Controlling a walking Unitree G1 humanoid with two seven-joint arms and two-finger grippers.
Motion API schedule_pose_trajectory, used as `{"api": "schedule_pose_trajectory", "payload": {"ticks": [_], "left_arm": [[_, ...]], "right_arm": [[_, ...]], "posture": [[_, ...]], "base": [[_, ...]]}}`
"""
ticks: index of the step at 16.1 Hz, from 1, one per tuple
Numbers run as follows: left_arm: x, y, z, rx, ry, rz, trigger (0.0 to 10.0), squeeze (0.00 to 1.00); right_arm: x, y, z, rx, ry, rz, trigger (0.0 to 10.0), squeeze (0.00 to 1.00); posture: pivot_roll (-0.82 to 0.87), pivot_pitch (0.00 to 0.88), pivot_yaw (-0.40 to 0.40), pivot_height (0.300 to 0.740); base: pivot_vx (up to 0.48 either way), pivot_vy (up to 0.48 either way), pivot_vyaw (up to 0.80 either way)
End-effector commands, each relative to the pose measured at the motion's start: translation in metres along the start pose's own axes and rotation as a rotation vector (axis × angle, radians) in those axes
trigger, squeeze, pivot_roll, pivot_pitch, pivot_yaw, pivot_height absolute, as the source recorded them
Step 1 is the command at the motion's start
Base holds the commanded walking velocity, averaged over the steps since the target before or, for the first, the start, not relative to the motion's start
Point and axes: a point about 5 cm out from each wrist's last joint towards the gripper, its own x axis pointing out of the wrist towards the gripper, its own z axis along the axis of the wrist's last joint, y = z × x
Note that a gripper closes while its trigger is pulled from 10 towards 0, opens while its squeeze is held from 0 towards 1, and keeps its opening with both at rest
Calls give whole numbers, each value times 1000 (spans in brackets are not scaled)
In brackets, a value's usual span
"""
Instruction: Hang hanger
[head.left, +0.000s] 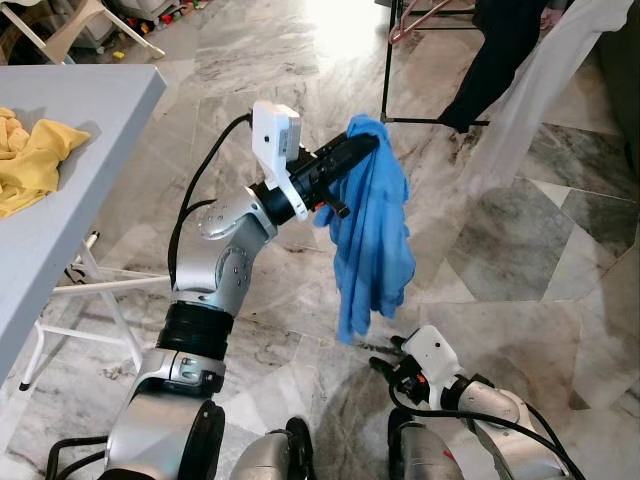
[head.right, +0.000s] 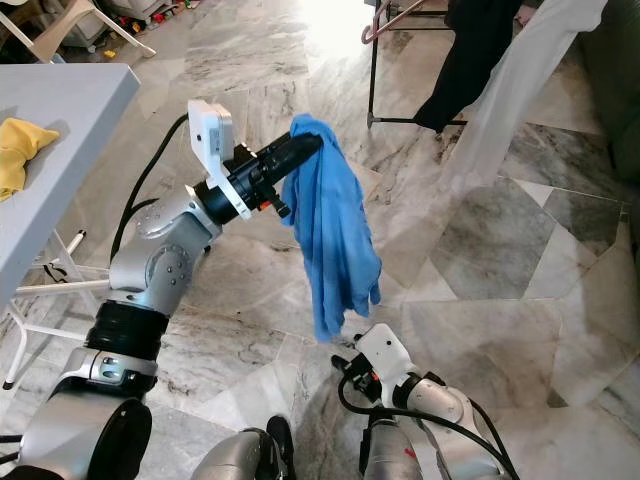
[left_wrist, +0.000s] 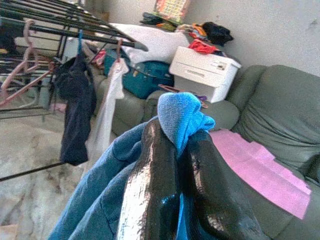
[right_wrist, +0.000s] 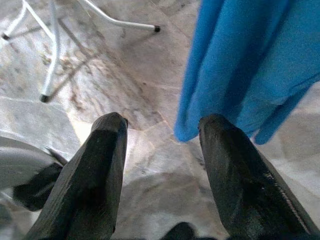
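Observation:
A blue garment hangs limp in the air over the marble floor, pinched near its top by my raised left gripper, which is shut on it. In the left wrist view a fold of the blue cloth bulges out between the two black fingers. Low down and just under the hanging cloth, my right gripper stands open with nothing between its fingers, and the garment's lower edge dangles in front of it. A black drying rack with clothes on hangers stands ahead.
A grey folding table with a yellow cloth is on my left. A black garment and a white one hang from the rack. A green sofa with a pink sheet, a white plastic drawer unit and a pink hanger lie beyond.

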Motion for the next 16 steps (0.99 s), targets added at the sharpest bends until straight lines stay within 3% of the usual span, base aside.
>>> {"api": "schedule_pose_trajectory", "payload": {"ticks": [1, 3, 8, 9, 12, 13, 14, 16], "left_arm": [[-3, 0, 6, 12, 2, -48, 10000, 0], [-7, -6, 1, 6, 59, -144, 10000, 0], [-8, -15, -5, 3, 95, -216, 10000, 0], [-8, -15, -4, -3, 93, -221, 10000, 0], [-4, -20, 7, -30, 58, -249, 10000, 0], [-3, -22, 8, -32, 53, -256, 10000, 0], [-2, -23, 10, -32, 50, -263, 10000, 0], [-1, -25, 12, -50, 40, -272, 10000, 0]], "right_arm": [[1, -4, 5, 1, -47, -59, 10000, 1000], [-4, -27, 27, 26, -168, -201, 10000, 1000], [-6, -42, 56, -26, -271, -255, 10000, 1000], [-5, -42, 55, -25, -270, -253, 10000, 0], [2, -39, 44, 14, -222, -225, 10000, 0], [5, -39, 41, 30, -212, -219, 6078, 0], [8, -39, 40, 47, -210, -224, 0, 0], [16, -42, 36, 97, -194, -255, 0, 0]], "posture": [[-121, 263, 172, 740], [-119, 266, 185, 740], [-117, 268, 188, 740], [-115, 270, 188, 740], [-113, 274, 193, 740], [-112, 273, 192, 740], [-113, 275, 195, 740], [-114, 276, 197, 740]], "base": [[0, 0, 0], [0, 0, 0], [0, 0, 0], [0, 0, 0], [0, 0, 0], [0, 0, 0], [0, 0, 0], [0, 0, 0]]}}
